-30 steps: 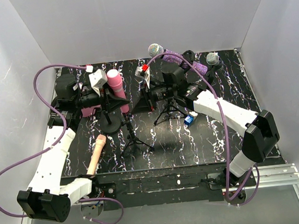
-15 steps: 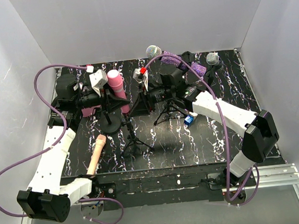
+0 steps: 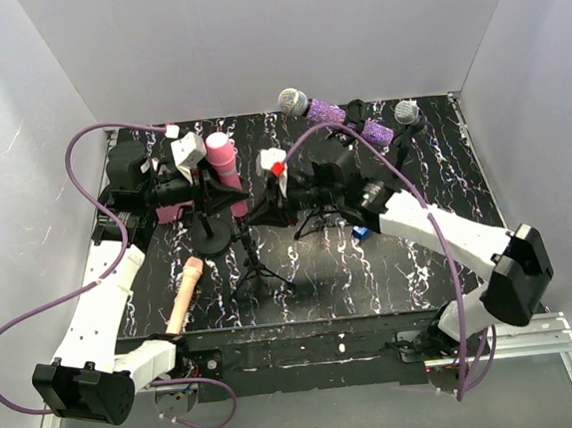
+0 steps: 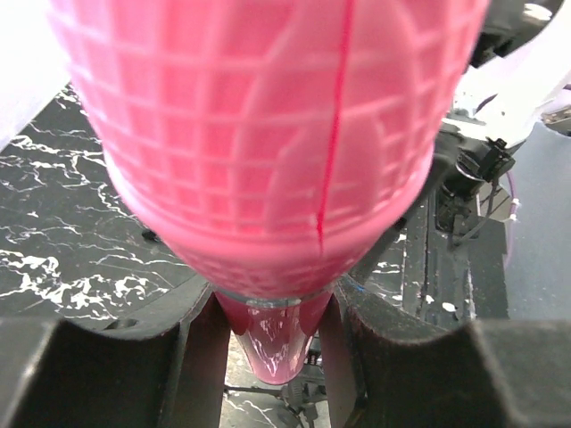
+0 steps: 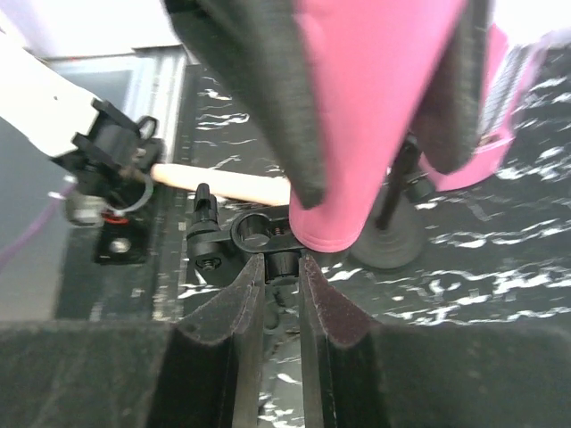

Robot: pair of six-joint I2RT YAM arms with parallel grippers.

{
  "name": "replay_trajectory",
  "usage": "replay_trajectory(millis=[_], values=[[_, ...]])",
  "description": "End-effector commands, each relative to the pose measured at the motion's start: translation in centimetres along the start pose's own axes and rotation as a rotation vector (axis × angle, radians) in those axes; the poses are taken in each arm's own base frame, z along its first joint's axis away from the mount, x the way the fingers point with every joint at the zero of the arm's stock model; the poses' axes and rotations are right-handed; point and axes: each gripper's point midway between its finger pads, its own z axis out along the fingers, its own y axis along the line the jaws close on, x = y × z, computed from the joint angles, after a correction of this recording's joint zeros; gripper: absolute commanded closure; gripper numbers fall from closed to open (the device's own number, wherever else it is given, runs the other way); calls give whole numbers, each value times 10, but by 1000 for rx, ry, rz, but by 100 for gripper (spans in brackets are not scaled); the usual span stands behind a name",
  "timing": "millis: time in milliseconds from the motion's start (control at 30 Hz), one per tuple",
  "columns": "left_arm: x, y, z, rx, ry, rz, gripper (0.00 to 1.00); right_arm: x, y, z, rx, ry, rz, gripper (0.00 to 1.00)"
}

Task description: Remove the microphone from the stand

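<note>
The pink microphone (image 3: 218,152) is held upright over the left of the table, with my left gripper (image 3: 230,189) shut on its handle. In the left wrist view its mesh head (image 4: 268,134) fills the frame and the tapered handle sits between the jaws of the left gripper (image 4: 272,357). The black tripod stand (image 3: 256,267) stands just right of it. My right gripper (image 5: 278,267) is shut on the stand's top post (image 5: 293,264), below the clip ring (image 5: 256,230). The ring looks empty. The pink handle's end (image 5: 343,214) hangs beside it.
A beige microphone (image 3: 185,293) lies on the table at the front left. A round-base stand (image 3: 211,239) is under the left gripper. A purple microphone (image 3: 343,117) and a silver-headed one (image 3: 406,113) sit on stands at the back. A blue clip (image 3: 362,232) lies near another tripod (image 3: 319,219).
The right arm has turned its gripper almost in place, and its jaws opened and then closed on the stand's post. The left arm and the pink microphone have not moved.
</note>
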Motion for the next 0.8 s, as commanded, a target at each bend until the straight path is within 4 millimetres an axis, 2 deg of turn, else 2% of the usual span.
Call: replay_trajectory(millis=[0, 100, 200, 300, 533, 733, 767], values=[[7, 2, -1, -30, 16, -47, 100, 3, 3, 3, 112, -23, -345, 93], [11, 4, 0, -37, 20, -75, 100, 0, 9, 2, 158, -51, -629, 99], [16, 5, 0, -45, 22, -93, 100, 0, 21, 1, 173, -109, -934, 99], [17, 7, 1, -53, 20, -105, 100, -1, 27, 1, 185, -156, -1136, 99], [15, 12, 3, -68, 11, -133, 100, -10, 28, -5, 232, -196, -1329, 99], [1, 16, 4, -68, -4, -134, 100, -16, 33, -16, 252, -220, -1333, 99], [0, 15, 5, -61, -4, -133, 100, -17, 35, -18, 247, -219, -1318, 95]])
